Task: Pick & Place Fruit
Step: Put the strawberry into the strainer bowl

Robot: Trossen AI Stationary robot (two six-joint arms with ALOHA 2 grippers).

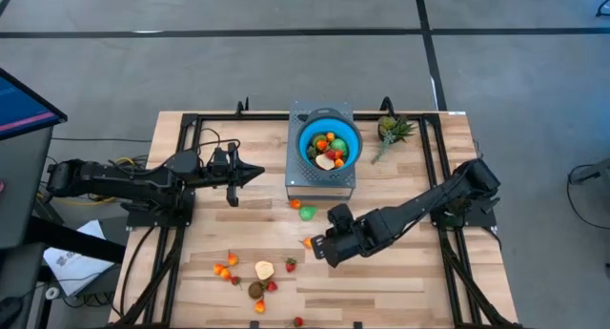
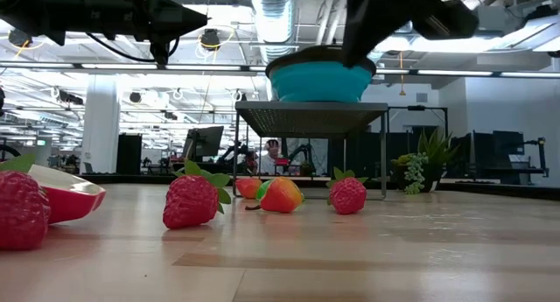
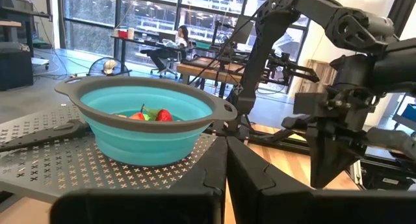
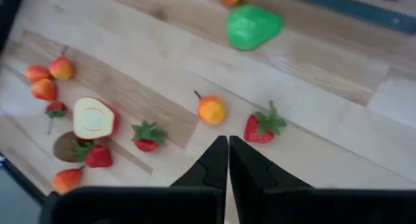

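A pale wooden desk [image 1: 400, 272] carries a perforated grey metal stand [image 1: 322, 181] at its 12 o'clock edge, and on the stand sits a round blue bowl [image 1: 329, 142] with a grey rim, already holding red, orange and green fruit. At 2 o'clock from the bowl lies a spiky, green-leaved pineapple-like piece [image 1: 391, 131]. Black rails [image 1: 440, 167] frame the desk on both sides.

Most of the fruit [image 1: 250, 277] lies loose on the bare wood toward 7 o'clock: small orange pieces, strawberries with green caps, a halved pale yellow piece with a red skin and a brown one. A smooth green pear [image 1: 307, 213] and a small orange piece rest just below the stand, near 6 o'clock from the bowl. Nothing lies between the loose fruit and the bowl but open desk, the green pear, small orange pieces and the right arm itself.

The right tool [image 4: 227, 146] hangs low over the desk, its fingers pressed together and holding nothing; a small orange fruit [image 4: 211, 110] and a strawberry [image 4: 261, 126] lie just ahead of its tips, apart from them. The left tool [image 1: 255, 174] waits at 9 o'clock from the stand, tips closed and empty, pointing toward the bowl.

Beyond the desk a person sits at a distant workbench.
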